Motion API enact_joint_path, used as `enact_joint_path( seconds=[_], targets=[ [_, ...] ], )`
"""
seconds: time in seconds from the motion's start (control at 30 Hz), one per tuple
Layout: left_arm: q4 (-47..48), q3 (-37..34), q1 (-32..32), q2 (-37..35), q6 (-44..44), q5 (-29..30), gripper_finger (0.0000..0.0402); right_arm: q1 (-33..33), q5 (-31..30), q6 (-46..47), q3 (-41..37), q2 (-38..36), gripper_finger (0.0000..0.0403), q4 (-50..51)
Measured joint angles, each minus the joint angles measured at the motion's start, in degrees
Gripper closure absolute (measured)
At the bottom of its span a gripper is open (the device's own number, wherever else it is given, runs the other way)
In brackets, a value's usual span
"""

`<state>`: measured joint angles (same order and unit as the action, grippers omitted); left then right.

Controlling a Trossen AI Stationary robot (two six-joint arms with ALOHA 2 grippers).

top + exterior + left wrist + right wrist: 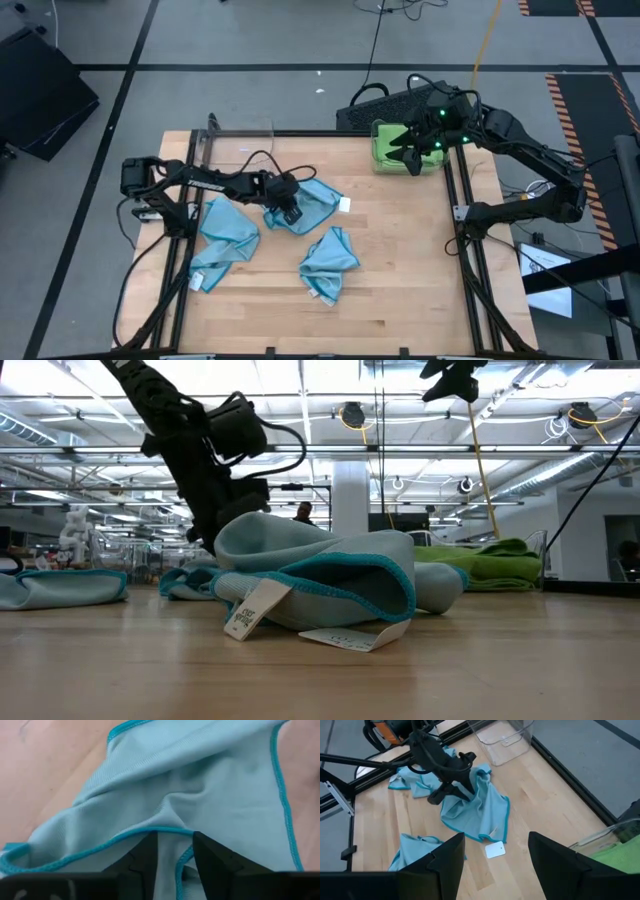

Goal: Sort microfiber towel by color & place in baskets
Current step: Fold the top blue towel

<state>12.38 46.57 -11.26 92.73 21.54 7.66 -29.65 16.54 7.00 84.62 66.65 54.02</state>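
Three teal towels lie crumpled on the wooden table: one at the left, one in the middle, one nearer the front. My left gripper is down on the middle towel, open, with a hemmed fold between its fingers. My right gripper hangs open and holds nothing, high over the far-right basket; that basket holds a green towel. A clear basket stands at the far left with nothing in it. My left gripper comes at the middle teal towel slanting down from the table's left. Its fingertips are set into the cloth beside a hemmed edge that rises between them. A gap still shows, so I cannot tell whether the fold is pinched. The towel lies crumpled on the table.
Dark metal rails run along the table's left and right sides. A white tag lies by the middle towel's edge. Bare wood shows toward the near right of the table.
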Motion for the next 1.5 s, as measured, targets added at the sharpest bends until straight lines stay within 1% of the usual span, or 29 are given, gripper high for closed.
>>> enact_joint_path(
  seconds=[0.17, 0.23, 0.27, 0.33, 0.5, 0.53, 0.6, 0.77, 0.97, 1.1, 1.2, 1.27, 1.37, 1.5],
  targets=[
    [0.2, -0.7, 1.1, 0.0, 0.3, 0.5, 0.0235, 0.0, 0.0, -0.7, 0.0, 0.0, 0.0193, 0.0],
    [1.2, -1.2, 0.6, 0.0, 1.0, -0.2, 0.0231, 0.0, 0.0, -1.3, 0.0, 0.0, 0.0193, 0.0],
    [1.6, -1.4, 0.2, 0.0, 1.1, -1.1, 0.0236, 0.0, 0.0, -1.6, 0.0, 0.0, 0.0193, 0.0],
    [2.3, -1.4, -0.3, 0.0, 1.4, -2.2, 0.0263, 0.0, 0.0, -2.0, 0.0, 0.0, 0.0193, 0.0],
    [2.8, -1.1, -1.3, 0.0, 3.4, -4.1, 0.0376, 0.0, 0.1, -3.0, 0.0, 0.0, 0.0193, 0.1],
    [3.3, -0.6, -1.5, -0.1, 3.9, -4.9, 0.0387, 0.0, 0.1, -3.1, 0.0, 0.0, 0.0193, 0.3],
    [5.2, 1.2, -1.5, -0.7, 4.1, -5.0, 0.039, 0.0, 0.1, -3.2, 0.0, 0.0, 0.0193, 0.9],
    [9.5, 7.0, 0.3, -2.5, 1.2, -2.4, 0.0395, 0.0, 0.1, -3.6, 0.0, 0.0, 0.0193, 1.2],
    [9.8, 12.9, 1.8, -3.7, 1.1, -1.6, 0.0397, 0.0, 0.1, -5.6, -0.1, 0.0, 0.0193, 0.8],
    [11.9, 18.1, 2.9, -3.6, 0.6, -2.0, 0.0397, 0.0, 0.1, -5.6, -1.9, 0.0, 0.0193, -1.3],
    [12.1, 21.5, 3.5, -3.7, 1.1, -2.1, 0.0392, 0.0, 0.3, -4.0, -4.8, 0.0, 0.0193, -3.9],
    [12.3, 22.6, 3.8, -3.7, 1.6, -2.0, 0.0385, 0.0, 2.1, -2.2, -7.5, 0.0, 0.0193, -6.2],
    [11.5, 23.3, 3.9, -3.7, 3.0, -2.0, 0.038, 0.0, 7.4, 0.8, -13.0, 0.0, 0.0193, -12.4],
    [9.5, 23.3, 3.9, -3.7, 6.0, -2.9, 0.0392, 1.0, 14.7, 5.7, -21.0, 0.0, 0.0193, -25.7]
  ],
)
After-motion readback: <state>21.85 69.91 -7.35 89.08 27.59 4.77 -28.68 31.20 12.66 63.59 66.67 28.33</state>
